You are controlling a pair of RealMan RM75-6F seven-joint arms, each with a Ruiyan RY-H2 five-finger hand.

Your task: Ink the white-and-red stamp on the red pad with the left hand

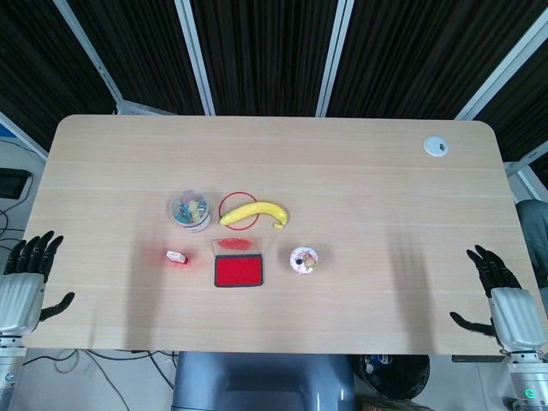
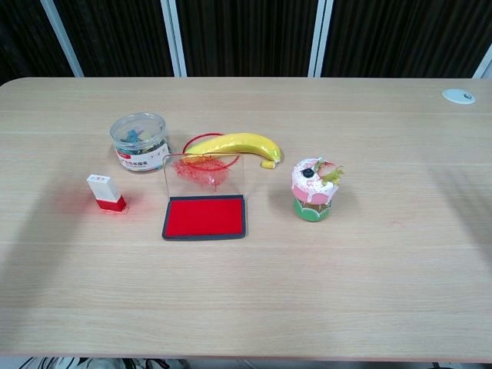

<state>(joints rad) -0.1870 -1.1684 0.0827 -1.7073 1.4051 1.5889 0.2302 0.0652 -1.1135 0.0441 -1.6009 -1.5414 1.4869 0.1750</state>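
Observation:
The white-and-red stamp [image 1: 177,256] [image 2: 105,192] stands upright on the table, left of the red ink pad [image 1: 238,272] [image 2: 205,217], whose clear lid stands raised behind it. My left hand [image 1: 23,280] hangs off the table's left front corner, fingers spread, holding nothing, far from the stamp. At the right front edge my right hand [image 1: 498,294] is also spread and empty. Neither hand appears in the chest view.
A clear jar of clips [image 1: 190,209] [image 2: 139,141] sits behind the stamp. A yellow banana [image 1: 253,212] [image 2: 233,144] lies over a red ring behind the pad. A toy cupcake [image 1: 304,259] [image 2: 314,189] stands right of the pad. A white grommet [image 1: 436,145] marks the far right corner.

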